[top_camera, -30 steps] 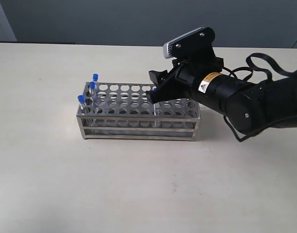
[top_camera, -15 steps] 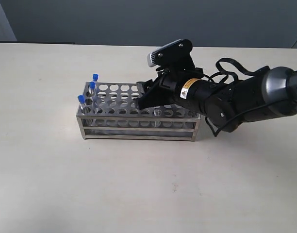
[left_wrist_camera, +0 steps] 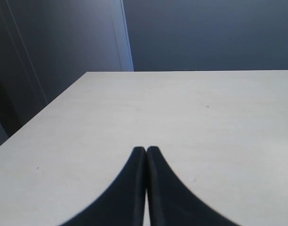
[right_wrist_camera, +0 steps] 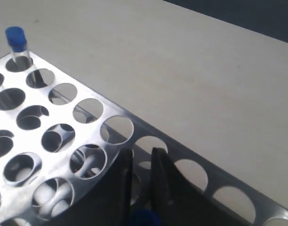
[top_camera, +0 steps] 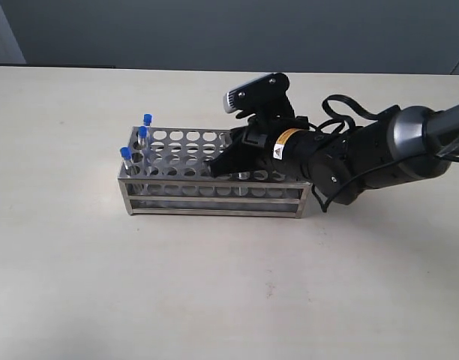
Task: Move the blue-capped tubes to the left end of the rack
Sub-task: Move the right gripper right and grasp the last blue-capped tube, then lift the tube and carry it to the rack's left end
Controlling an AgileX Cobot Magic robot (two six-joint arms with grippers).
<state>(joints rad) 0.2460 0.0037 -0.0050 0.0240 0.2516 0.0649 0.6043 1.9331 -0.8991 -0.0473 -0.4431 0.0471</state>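
The steel rack (top_camera: pixel 214 184) stands on the table. Three blue-capped tubes sit at its left end: one at the back (top_camera: pixel 148 119), one in the middle (top_camera: pixel 142 132), one at the front (top_camera: pixel 125 153). My right gripper (top_camera: pixel 218 168) hangs low over the middle of the rack's top plate. In the right wrist view its fingers (right_wrist_camera: pixel 140 155) are close together, with the blue cap (right_wrist_camera: pixel 143 218) of a fourth tube between them, above the plate (right_wrist_camera: pixel 139 129). One of the racked tubes (right_wrist_camera: pixel 15 36) shows at the far corner. My left gripper (left_wrist_camera: pixel 146 149) is shut and empty over bare table.
The right arm's black body and cables (top_camera: pixel 364 154) lie over the rack's right end. Beige tabletop (top_camera: pixel 214 285) spreads around the rack, and a dark wall (top_camera: pixel 214 30) runs behind the far edge. The left arm is outside the exterior view.
My right gripper has moved left and lower along the rack, from its right part to about its middle. The three tubes at the left end have stayed put.
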